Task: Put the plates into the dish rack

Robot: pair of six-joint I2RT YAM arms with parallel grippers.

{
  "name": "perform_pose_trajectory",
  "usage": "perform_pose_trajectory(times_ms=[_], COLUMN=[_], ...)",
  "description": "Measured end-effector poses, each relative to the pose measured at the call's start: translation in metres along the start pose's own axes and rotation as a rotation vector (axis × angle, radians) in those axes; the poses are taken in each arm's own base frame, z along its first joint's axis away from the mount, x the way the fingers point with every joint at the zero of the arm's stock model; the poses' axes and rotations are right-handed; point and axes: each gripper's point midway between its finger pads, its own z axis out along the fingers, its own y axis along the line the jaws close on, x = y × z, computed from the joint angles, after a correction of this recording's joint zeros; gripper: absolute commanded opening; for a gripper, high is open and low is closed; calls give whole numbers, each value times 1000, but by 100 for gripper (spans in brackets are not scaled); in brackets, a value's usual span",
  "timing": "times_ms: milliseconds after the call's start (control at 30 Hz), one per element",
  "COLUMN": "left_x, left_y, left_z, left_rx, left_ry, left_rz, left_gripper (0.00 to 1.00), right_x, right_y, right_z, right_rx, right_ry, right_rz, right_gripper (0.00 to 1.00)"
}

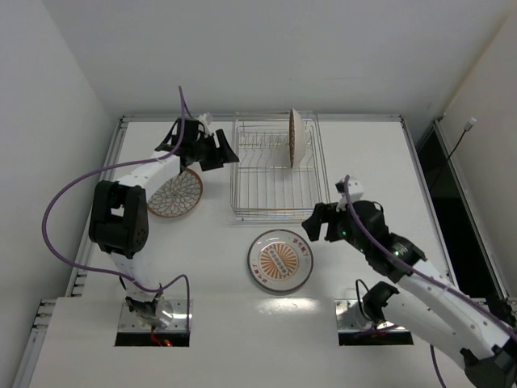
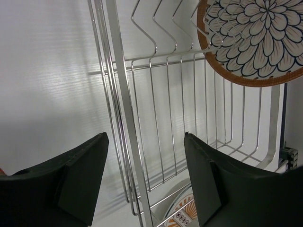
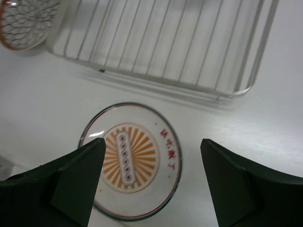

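L gripper (image 1: 220, 155) by dish rack (image 1: 275, 212), R gripper (image 1: 319, 232) over sunburst plate (image 1: 280, 260); L part open, R spread wide, empty.

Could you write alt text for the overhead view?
A silver wire dish rack holds one round patterned plate upright; a brown lattice-pattern plate and a white-rimmed orange sunburst plate lie flat on the white table. The partly open left hand and open right hand hover nearby.

Left arm (image 1: 141, 171), right arm (image 1: 440, 295): white links, black joint blocks. Purple cable (image 1: 60, 202) loops along each. Left pincer (image 1: 224, 153), right pincer (image 1: 317, 220): black; fingers (image 2: 80, 179) broad, matte, wedge-shaped. Metal base plates (image 1: 179, 311) at near edge.
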Motion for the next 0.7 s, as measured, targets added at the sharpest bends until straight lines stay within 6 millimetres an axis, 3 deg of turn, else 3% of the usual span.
perform_pose_trajectory(times_ms=[100,200,433,567,700], left_x=[-1,-4,-29,-52,-61], left_y=[5,8,39,58,75], left_z=[-1,-3,-26,-43,-57], left_rx=[-20,-41,-277,-431,-548], left_ry=[-5,-20,-130,-199,-216], left_rz=[4,3,24,74,121], left_gripper=[63,63,63,72,81], right_x=[32,50,119,150,168], right_y=[3,9,-3,-8,-11], right_z=[-15,-24,-16,-11,-9], right_rx=[-78,-146,-144,-136,-120], right_ry=[11,9,138,199,234], right_rz=[95,163,248,319,375], right_gripper=[79,79,79,78,78])
